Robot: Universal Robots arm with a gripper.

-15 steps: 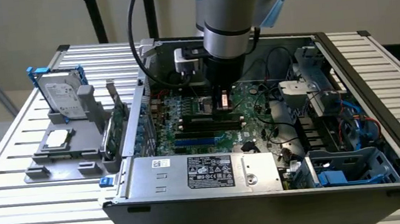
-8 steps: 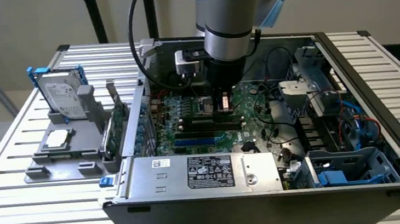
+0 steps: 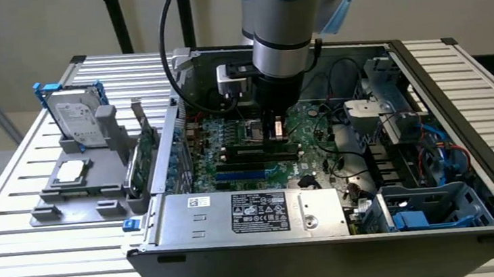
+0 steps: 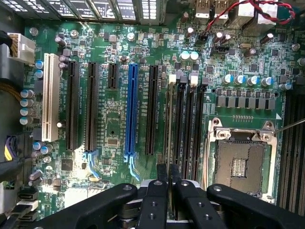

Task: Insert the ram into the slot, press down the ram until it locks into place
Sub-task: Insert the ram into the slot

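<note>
Inside the open computer case (image 3: 331, 253), my gripper (image 3: 274, 134) reaches straight down to the motherboard (image 3: 232, 174). In the wrist view the two black fingers (image 4: 161, 174) stand almost together, and my gripper (image 4: 167, 172) is shut on the ram (image 4: 168, 119). The ram is seen edge-on as a thin pale strip running away from the fingers. It stands upright in the outermost of the black memory slots (image 4: 188, 119), the one nearest the long expansion slots. The white latches (image 4: 172, 76) at the slots' far end are visible. How deep the ram sits cannot be told.
An open CPU socket (image 4: 240, 162) lies beside the memory slots, and a blue expansion slot (image 4: 131, 109) on the other side. The power supply (image 3: 254, 209) fills the front left of the case. Outside, a grey holder (image 3: 79, 182) carries a hard drive (image 3: 77, 117) and an expansion card (image 3: 146, 155).
</note>
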